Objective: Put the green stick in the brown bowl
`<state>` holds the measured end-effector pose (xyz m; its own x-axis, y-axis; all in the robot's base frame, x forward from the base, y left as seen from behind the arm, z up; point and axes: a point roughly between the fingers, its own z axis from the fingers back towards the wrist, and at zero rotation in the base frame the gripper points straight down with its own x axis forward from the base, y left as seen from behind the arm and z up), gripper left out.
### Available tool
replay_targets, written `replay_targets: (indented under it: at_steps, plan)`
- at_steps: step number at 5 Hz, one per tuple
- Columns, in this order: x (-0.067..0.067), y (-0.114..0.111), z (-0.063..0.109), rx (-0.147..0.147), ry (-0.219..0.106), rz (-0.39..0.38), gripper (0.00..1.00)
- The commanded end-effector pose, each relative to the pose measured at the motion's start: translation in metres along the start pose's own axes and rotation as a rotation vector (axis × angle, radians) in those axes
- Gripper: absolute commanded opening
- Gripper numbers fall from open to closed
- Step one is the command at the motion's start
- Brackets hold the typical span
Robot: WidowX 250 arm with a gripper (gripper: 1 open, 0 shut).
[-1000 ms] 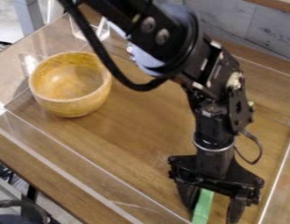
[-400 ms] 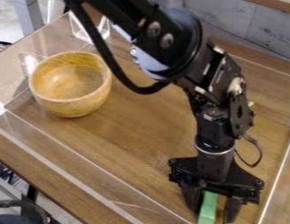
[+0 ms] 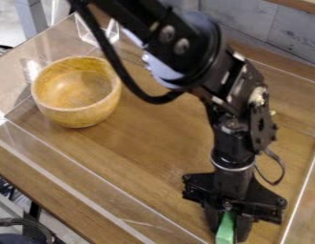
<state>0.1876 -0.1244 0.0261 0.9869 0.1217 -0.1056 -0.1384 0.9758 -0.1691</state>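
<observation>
The green stick (image 3: pixel 226 232) lies at the bottom right of the wooden table, only its lower end showing between the fingers. My gripper (image 3: pixel 231 220) points straight down over it, jaws drawn in against the stick's sides, shut on it. The brown bowl (image 3: pixel 76 91) stands at the far left of the table, well away from the gripper, with nothing inside it.
Transparent plastic walls (image 3: pixel 84 162) fence the wooden table on all sides. The black arm (image 3: pixel 186 52) reaches in from the top and crosses above the table's middle. A black cable (image 3: pixel 127 86) loops beside the arm.
The jaws have closed inward onto the green stick; earlier they stood spread to either side of it. The arm has dropped slightly.
</observation>
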Motion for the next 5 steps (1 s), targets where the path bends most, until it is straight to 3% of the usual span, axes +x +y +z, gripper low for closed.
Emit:
replay_targets:
  at_steps: [1, 3, 5]
  plan:
    - [-0.002, -0.005, 0.021, -0.024, -0.039, -0.022, 0.00]
    - [-0.007, 0.000, 0.076, -0.065, -0.099, -0.019, 0.00]
    - [-0.006, 0.025, 0.130, -0.078, -0.137, -0.017, 0.00]
